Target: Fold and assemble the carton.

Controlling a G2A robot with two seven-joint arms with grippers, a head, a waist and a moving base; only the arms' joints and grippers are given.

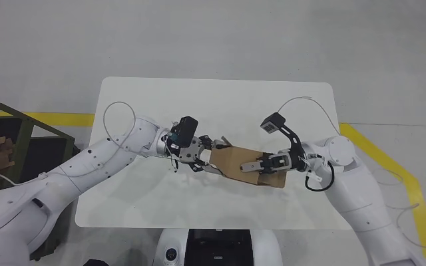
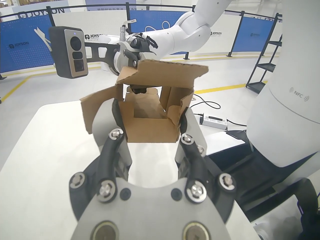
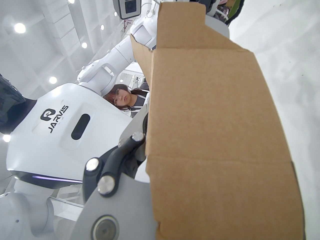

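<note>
L gripper (image 2: pixel 150 115) clamps carton (image 2: pixel 163 74) end btwn wide fingers; R gripper (image 1: pixel 252 165) pinches its top panel.

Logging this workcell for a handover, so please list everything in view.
brown corrugated cardboard carton: one, brown, over the table's middle, between both grippers
white rectangular table: one, white, beneath the arms
dark green bin: one, green, on the floor beside the table
yellow floor line: one, yellow, either side of the table
black shelf rack: one, black, on the floor
left gripper: one, black-fingered, part open around one carton end
right gripper: one, black-and-white, shut on the other end
</note>
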